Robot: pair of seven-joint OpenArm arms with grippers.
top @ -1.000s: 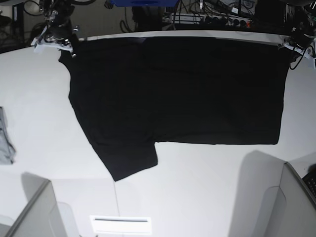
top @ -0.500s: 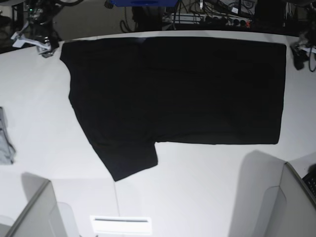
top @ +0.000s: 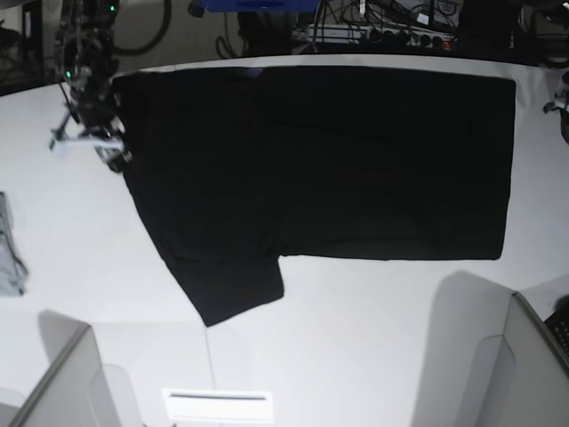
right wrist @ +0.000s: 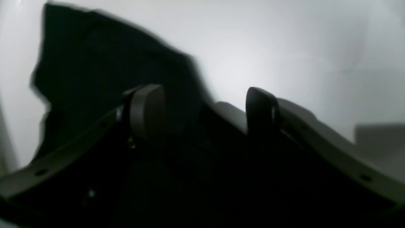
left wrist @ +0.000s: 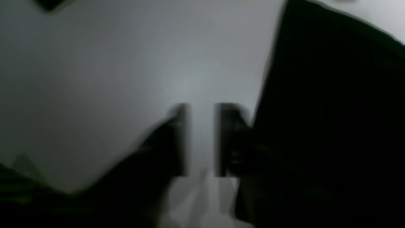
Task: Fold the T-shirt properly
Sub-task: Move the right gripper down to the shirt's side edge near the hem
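The black T-shirt [top: 320,169] lies flat on the white table [top: 373,338], its long edge along the far side and one sleeve [top: 231,285] pointing to the near left. My right gripper [top: 89,140] is open and empty beside the shirt's left edge. In the right wrist view the right gripper [right wrist: 204,107] hangs over the table with the shirt [right wrist: 104,63] to its left. My left gripper [left wrist: 201,139] is open and empty in its blurred wrist view, with the shirt [left wrist: 332,110] just to its right. In the base view only a bit of it [top: 563,100] shows at the right edge.
A grey cloth piece [top: 9,249] lies at the table's left edge. Grey panels stand at the near left [top: 62,382] and near right [top: 524,374] corners. A white slotted plate [top: 218,405] lies at the front. Cables and gear [top: 382,31] sit behind the table.
Both grippers let go of the shirt's far corners. The right gripper moved out left, then nearer along the shirt's left edge. The left arm drew off to the right edge.
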